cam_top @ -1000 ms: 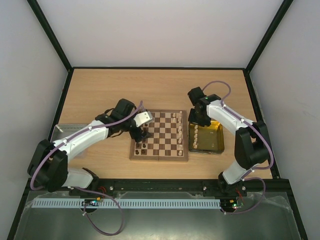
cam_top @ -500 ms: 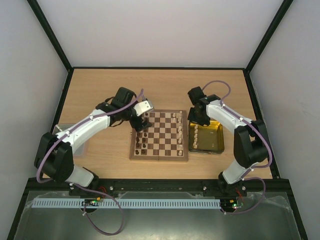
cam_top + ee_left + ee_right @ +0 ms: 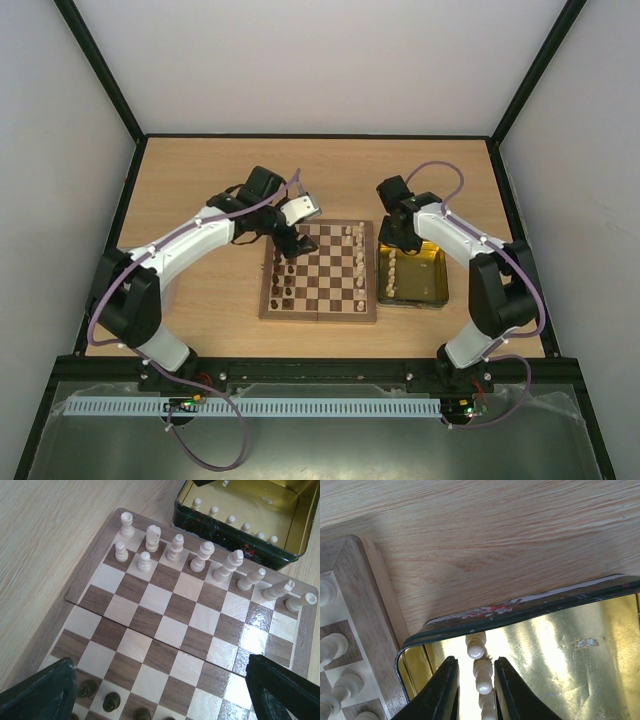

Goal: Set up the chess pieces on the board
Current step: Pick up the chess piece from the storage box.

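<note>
Chess pieces (image 3: 205, 557) beneath our gaping left claw (image 3: 160, 660); only the right wrist view shows us the right claw (image 3: 475, 661) straddling a pale pawn (image 3: 483, 679), grip unclear.

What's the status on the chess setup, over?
Left claw open over the board. Right claw straddling a cream pawn in the tin, grip unconfirmed. Neighbouring pawns crowd it.

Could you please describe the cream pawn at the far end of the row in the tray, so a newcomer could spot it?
Right of the chessboard lies a gold-lined tray; a row of cream pawns runs along its board-side wall. The wanted pawn ends that row at the tray's far corner, just beyond the fingertips of the right end effector.
</note>
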You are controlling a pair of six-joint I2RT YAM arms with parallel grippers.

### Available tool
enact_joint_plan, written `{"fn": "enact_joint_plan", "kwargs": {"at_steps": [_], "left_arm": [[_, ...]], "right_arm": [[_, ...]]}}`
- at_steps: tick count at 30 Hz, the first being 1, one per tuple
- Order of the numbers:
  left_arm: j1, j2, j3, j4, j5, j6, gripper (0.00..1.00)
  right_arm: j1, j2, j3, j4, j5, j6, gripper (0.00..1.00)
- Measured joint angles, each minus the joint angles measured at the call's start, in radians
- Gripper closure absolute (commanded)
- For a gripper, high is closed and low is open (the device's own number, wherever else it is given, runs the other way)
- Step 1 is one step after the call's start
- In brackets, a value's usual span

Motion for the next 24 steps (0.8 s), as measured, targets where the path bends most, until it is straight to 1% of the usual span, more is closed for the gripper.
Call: {"fn": "enact_joint_plan", "kwargs": {"at_steps": [6,24], "left_arm": [[-0.023,0.017,0.017,-0.011,-0.006,-0.008,0.08],[-0.031,0.033,0.017,-0.014,-0.005,-0.014,0.08]], "right_arm": [[-0.002,0.027,-0.017,0.016,-0.029,-0.005,0.81],[-0.021,0.082,-0.021,0.067,-0.062,0.001,0.82]]}}
